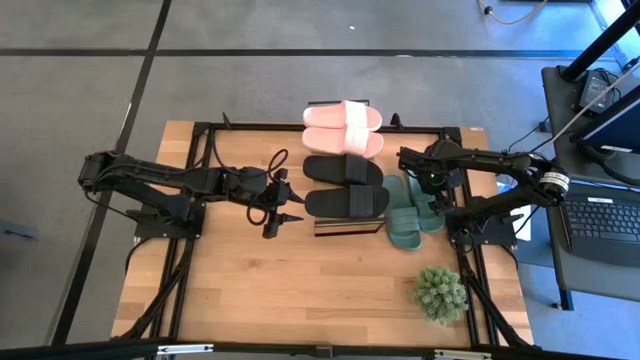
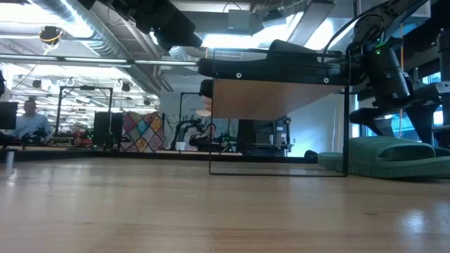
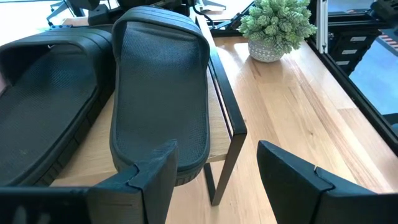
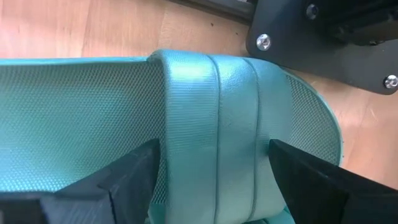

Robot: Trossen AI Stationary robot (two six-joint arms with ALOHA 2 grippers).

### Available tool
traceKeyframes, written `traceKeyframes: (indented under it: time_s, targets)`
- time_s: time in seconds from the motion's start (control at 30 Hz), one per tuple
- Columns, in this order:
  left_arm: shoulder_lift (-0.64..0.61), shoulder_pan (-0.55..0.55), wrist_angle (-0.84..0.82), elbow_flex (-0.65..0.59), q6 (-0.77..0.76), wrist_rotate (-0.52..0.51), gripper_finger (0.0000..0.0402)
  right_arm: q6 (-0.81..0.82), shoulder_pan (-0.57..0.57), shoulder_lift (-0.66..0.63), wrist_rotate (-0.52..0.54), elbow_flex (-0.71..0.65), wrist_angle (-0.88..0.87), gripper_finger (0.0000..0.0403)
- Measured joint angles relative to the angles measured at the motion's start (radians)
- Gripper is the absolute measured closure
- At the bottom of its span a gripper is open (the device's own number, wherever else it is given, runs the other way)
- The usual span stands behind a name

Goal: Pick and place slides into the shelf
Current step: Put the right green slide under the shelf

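The shelf stands mid-table, carrying the pink slides at its far end and the black slides side by side nearer. My left gripper is open at the shelf's left end. In its wrist view its fingers stand just short of the nearer black slide's end. The green slides lie on the table right of the shelf, side by side. My right gripper hovers over them, open, its fingers on either side of a green strap.
A small potted plant stands near the table's near right corner. A laptop sits on a side stand beyond the right edge. Bare wood lies left of and in front of the shelf. In the low view the shelf shows open room beneath its plank.
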Motion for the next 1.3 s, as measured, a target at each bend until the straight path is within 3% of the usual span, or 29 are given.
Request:
traceKeyframes:
  time_s: [0.33, 0.53, 1.3]
  targets:
    - [0.000, 0.000, 0.000, 0.000, 0.001, 0.000, 0.0189, -0.005, 0.000, 0.000, 0.000, 0.000, 0.008, 0.0104]
    - [0.000, 0.000, 0.000, 0.000, 0.032, -0.033, 0.0189, -0.112, 0.000, 0.000, -0.001, 0.000, 0.004, 0.0104]
    - [0.000, 0.000, 0.000, 0.000, 0.027, -0.037, 0.0189, -0.109, 0.000, 0.000, 0.000, 0.000, 0.023, 0.0104]
